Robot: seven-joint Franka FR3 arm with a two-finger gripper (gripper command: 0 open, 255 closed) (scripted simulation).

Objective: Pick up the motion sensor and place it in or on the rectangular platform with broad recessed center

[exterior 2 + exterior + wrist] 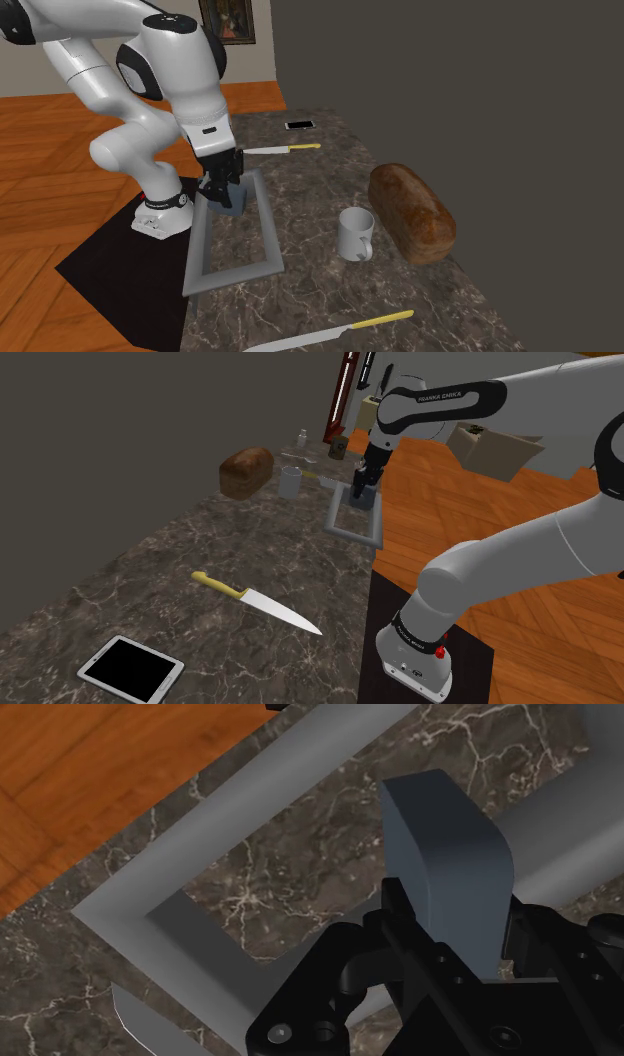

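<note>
Well clear of mug (355,235) and loaf (412,212), pincer (221,189) clasps motion sensor (450,864) over grey platform (268,225)

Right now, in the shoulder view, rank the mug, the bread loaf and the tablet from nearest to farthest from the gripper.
1. Mug: nearest the gripper, at that view's left of it.
2. Bread loaf: farther left, past the mug.
3. Tablet: farthest, at the lower left.
</note>
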